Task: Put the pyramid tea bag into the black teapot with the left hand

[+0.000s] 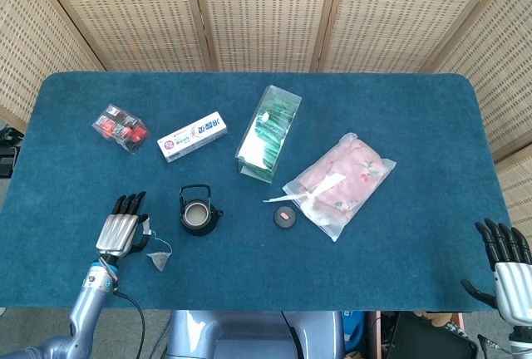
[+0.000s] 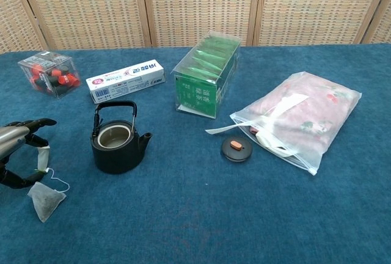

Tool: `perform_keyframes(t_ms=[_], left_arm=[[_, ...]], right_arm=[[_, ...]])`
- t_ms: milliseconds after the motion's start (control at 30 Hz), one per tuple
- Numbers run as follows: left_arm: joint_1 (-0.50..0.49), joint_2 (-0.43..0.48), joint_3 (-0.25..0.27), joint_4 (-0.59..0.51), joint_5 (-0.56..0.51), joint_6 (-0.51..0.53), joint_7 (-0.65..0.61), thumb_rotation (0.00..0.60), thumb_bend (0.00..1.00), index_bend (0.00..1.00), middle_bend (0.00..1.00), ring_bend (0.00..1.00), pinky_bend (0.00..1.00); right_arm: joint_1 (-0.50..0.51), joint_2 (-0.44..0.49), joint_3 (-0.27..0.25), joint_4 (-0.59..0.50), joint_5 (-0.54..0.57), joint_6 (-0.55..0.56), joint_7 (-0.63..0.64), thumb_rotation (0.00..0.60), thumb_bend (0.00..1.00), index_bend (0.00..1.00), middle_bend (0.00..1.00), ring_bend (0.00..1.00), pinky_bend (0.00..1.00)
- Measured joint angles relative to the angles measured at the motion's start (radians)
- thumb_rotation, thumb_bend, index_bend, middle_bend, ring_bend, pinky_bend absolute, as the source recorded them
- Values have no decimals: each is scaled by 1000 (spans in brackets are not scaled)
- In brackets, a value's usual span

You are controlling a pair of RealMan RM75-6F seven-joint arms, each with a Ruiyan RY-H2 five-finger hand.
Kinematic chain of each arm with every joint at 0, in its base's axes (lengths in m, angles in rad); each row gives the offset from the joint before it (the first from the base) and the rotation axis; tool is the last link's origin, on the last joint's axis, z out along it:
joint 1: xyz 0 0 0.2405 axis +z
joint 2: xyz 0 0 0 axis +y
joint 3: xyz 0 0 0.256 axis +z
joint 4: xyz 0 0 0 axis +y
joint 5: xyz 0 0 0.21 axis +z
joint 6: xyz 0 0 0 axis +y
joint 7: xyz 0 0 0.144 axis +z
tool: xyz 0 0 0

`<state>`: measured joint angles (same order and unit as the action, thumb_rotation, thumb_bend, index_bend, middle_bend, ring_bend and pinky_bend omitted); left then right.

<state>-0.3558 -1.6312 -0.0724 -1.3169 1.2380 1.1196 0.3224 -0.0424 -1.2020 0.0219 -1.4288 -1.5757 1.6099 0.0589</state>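
Both hands at the near edge

The left hand (image 1: pixel 120 230) pinches a tag in its fingers (image 2: pixel 38 123); the right hand (image 1: pixel 507 268) waits with fingers spread, empty.
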Motion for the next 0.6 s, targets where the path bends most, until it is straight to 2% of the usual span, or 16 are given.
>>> perform_keyframes(t_ms=[267, 600], left_arm=[[2, 38, -11, -56, 20, 38, -7, 600, 383, 595, 38, 0, 0], [6, 153, -38, -244, 120, 142, -46, 600, 383, 595, 38, 0, 0]], right_arm=[[2, -3, 0, 7, -4, 0, 9, 600, 71, 91, 138, 0, 84], [5, -10, 0, 22, -13, 3, 29, 600, 71, 92, 138, 0, 84]])
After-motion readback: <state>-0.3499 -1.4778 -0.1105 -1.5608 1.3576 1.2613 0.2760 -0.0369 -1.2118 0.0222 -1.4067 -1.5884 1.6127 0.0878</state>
